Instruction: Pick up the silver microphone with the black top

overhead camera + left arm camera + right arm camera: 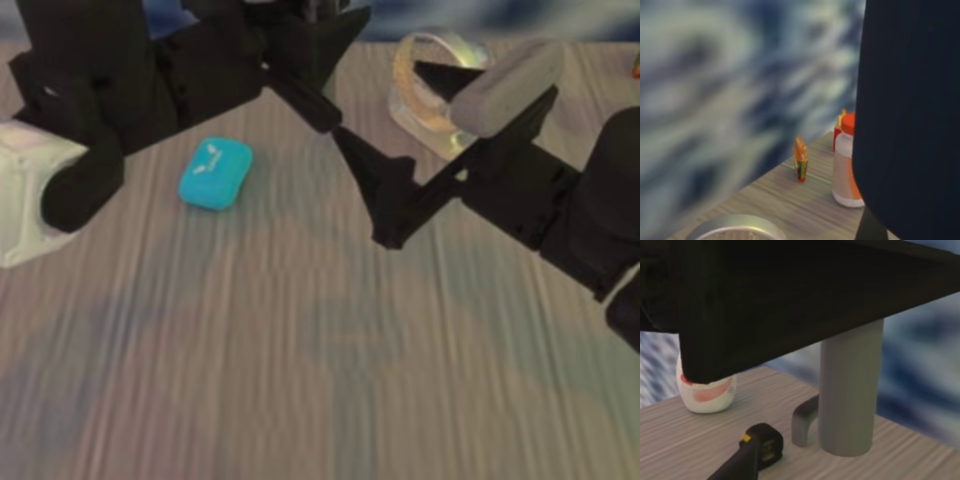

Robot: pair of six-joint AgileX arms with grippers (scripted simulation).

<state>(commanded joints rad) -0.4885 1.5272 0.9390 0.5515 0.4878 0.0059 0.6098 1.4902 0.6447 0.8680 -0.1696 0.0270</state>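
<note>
The desk is grey-brown wood grain. Behind it is a blurred blue-and-white swirl, not a real room.

One teal block lies on the desk, and places here are given from it. One microphone is well to the block's right and further back, raised off the desk, with only its grey handle showing. The right gripper has its jaws closed narrow on that handle. One clear ring sits under them.

The left gripper hangs just right of the block and behind it. I cannot tell how its jaws stand. A white part of the left arm is left of the block.

The left wrist view shows one red-capped bottle and one small orange piece. The right wrist view shows the microphone handle upright, one tape measure and one white jar.
</note>
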